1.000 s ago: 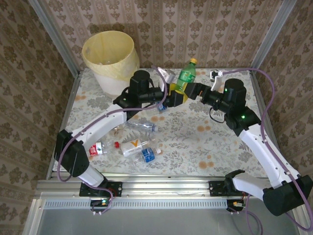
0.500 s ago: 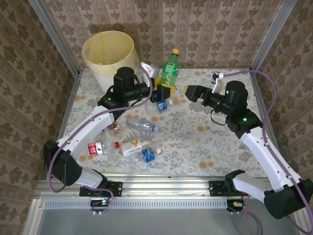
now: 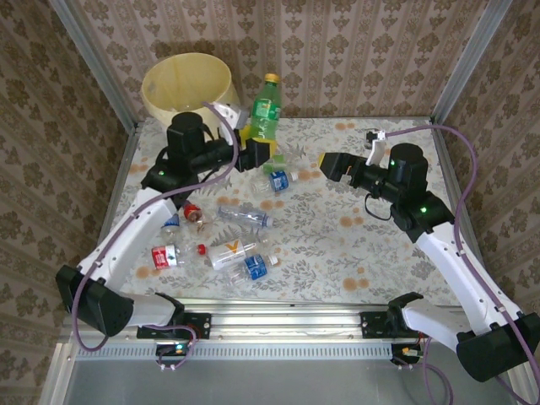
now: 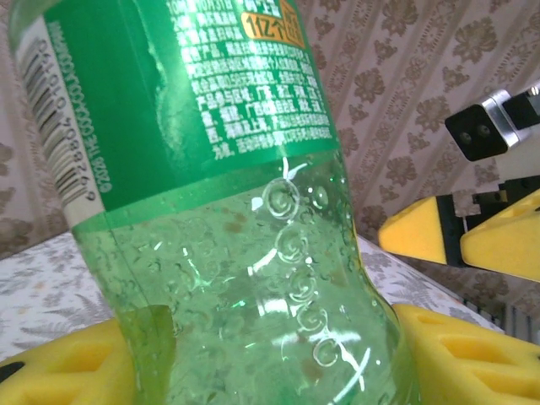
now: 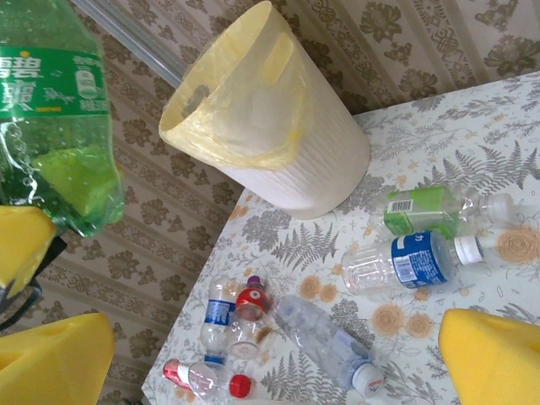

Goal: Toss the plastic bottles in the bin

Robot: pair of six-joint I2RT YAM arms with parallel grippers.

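— What colour is the tall plastic bottle (image 3: pixel 266 108) beside the round pale-yellow ribbed bin (image 3: pixel 187 84)?
— Green, yellow cap, white print on the label.
— And the flat tabletop (image 3: pixel 337 245) under the bin?
— Pale, with grey ferns and orange blossoms.

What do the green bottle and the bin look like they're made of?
The green bottle: thin see-through plastic, glossy; light glints off its embossed wall. The bin: probably matte pale plastic with fine ribs, lined with a thin translucent yellowish bag.
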